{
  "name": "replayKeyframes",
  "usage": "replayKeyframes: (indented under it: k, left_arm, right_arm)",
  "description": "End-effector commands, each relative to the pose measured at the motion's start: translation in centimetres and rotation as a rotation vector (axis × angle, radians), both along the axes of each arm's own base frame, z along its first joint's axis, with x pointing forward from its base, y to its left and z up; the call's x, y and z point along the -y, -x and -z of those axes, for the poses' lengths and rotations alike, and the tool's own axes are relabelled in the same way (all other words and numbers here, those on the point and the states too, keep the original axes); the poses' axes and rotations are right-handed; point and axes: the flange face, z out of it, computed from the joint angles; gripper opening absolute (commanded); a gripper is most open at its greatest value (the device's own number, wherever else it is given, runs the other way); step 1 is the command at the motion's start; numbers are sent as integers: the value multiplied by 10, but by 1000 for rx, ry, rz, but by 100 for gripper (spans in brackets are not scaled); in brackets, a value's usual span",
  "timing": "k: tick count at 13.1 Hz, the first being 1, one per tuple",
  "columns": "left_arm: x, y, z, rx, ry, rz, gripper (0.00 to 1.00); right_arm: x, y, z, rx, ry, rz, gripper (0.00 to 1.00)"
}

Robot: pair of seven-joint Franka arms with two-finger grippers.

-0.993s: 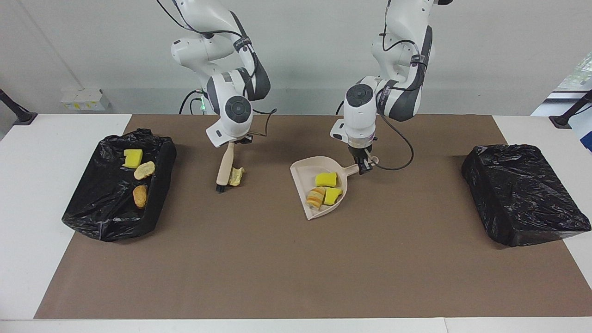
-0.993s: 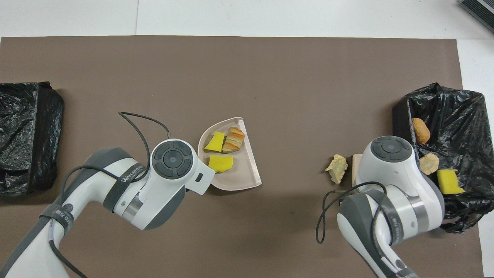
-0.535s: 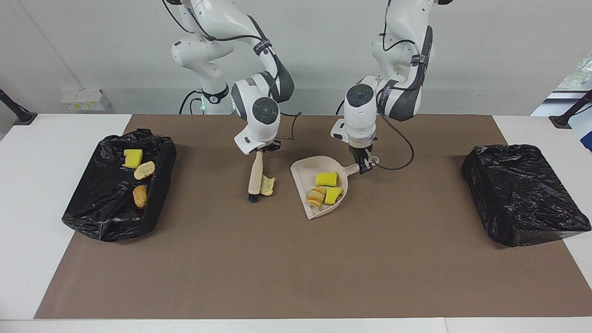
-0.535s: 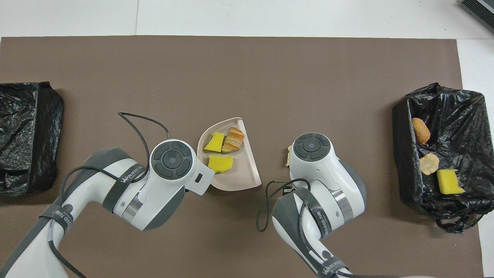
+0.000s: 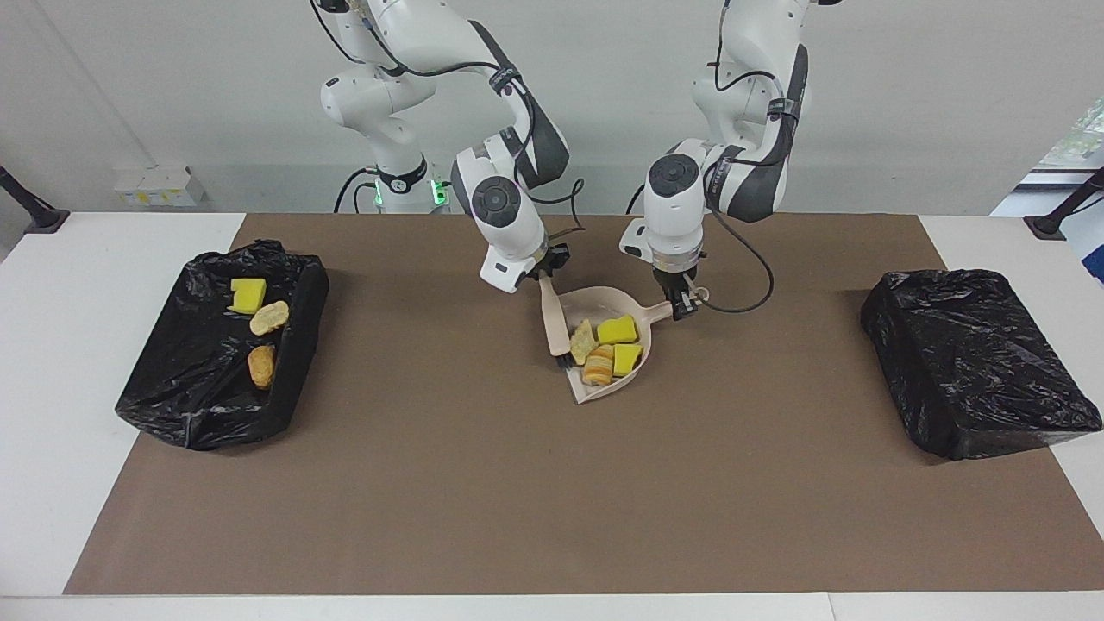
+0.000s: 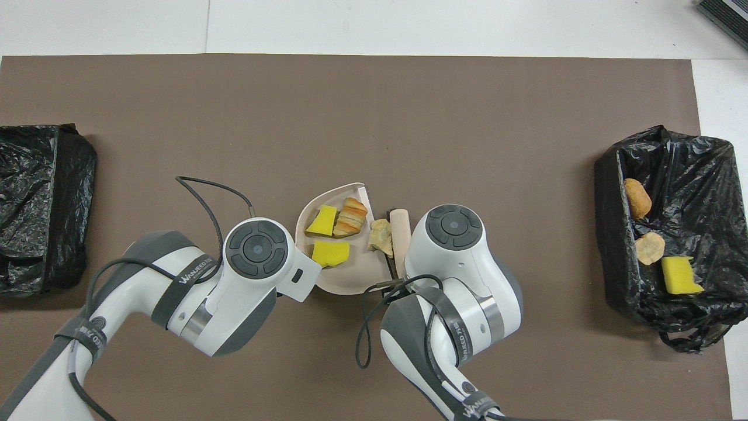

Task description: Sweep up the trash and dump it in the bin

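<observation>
sweeping step near its end: right gripper (image 5: pixel 545 278) clamped on the brush (image 5: pixel 555 326) handle, bristles down at the mouth of the dustpan (image 5: pixel 595 392), pressing a pale crumbly lump (image 5: pixel 583 341) just over the lip. left gripper (image 5: pixel 683 304) closed on the dustpan handle, pan flat on the brown mat (image 5: pixel 552 483) at the middle of the table.

four pieces of trash in the pan: the pale lump, two yellow sponge pieces (image 5: pixel 617 330), one orange-brown layered lump (image 5: pixel 597 366). three more already in the open black-lined bin (image 5: pixel 181 405) toward the right arm's end: a yellow sponge (image 5: pixel 248 295) and two brownish lumps (image 5: pixel 269 317). a second black-bagged bin (image 5: pixel 975 362) toward the left arm's end, nothing visible in it.

no loose trash visible on the mat. probably next: brush drawn clear of the pan, pan lifted level so nothing rolls off the open lip, carried to a bin and tipped.
</observation>
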Motion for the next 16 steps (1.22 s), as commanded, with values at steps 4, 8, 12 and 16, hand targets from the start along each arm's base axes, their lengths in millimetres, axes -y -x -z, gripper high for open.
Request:
replayKeyframes:
  k: [4, 8, 12, 16]
  left_arm:
    - [-9, 8, 2, -6, -9, 13, 0]
    - [-18, 2, 2, -6, -8, -5, 0]
    - [-20, 1, 1, -4, -7, -11, 0]
    - [-20, 2, 2, -6, -8, -11, 0]
  right_arm:
    - [35, -12, -51, 24, -95, -47, 0]
    - [90, -23, -76, 32, -26, -99, 0]
    - [163, -35, -88, 27, 52, -91, 0]
    - [225, -39, -85, 12, 126, -86, 0]
